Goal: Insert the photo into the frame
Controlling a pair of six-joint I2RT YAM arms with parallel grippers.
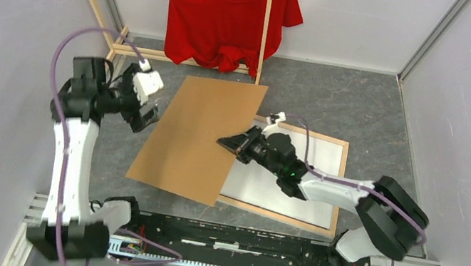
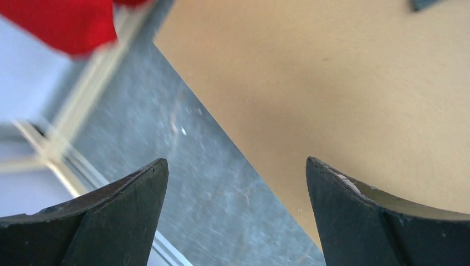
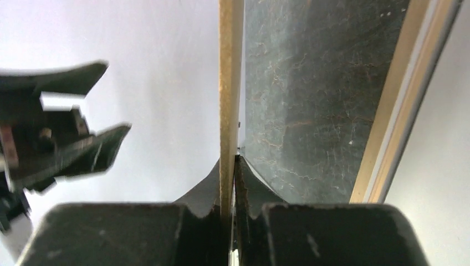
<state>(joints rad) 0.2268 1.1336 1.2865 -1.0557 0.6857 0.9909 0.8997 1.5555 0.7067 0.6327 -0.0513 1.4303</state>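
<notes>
Nearest the lens, right wrist view: right hand (image 3: 230, 160) pinched almost fully shut on the thin tan edge of the cardboard sheet (image 1: 199, 138), one black finger on each face. Sheet seen edge-on here. On one side of it is a pale wall and the blurred left hand (image 3: 55, 133). On the other side is the dark grey surface (image 1: 339, 100) and a wooden rail of the frame (image 1: 340, 187).

Top view:
- Frame lies flat on the surface, right of centre, pale wood border up, with a white panel (image 1: 265, 197) inside it.
- Cannot tell whether that panel is the photo's plain back or part of the frame. No printed side shows in any view.
- Cardboard sheet overlaps the frame's left end and hides that part. Right hand grips the sheet's right edge directly above the frame, so the frame sits under and just behind this hand.
- Held edge of the sheet is clear of the frame.

Left hand: fingers spread wide, nothing between them. It hangs just off the sheet's left edge, apart from it. The whole sheet lies between it and the frame.

Background: red T-shirt (image 1: 230, 16) on a hanger, on the wooden rack (image 1: 264, 29) at the far end.
</notes>
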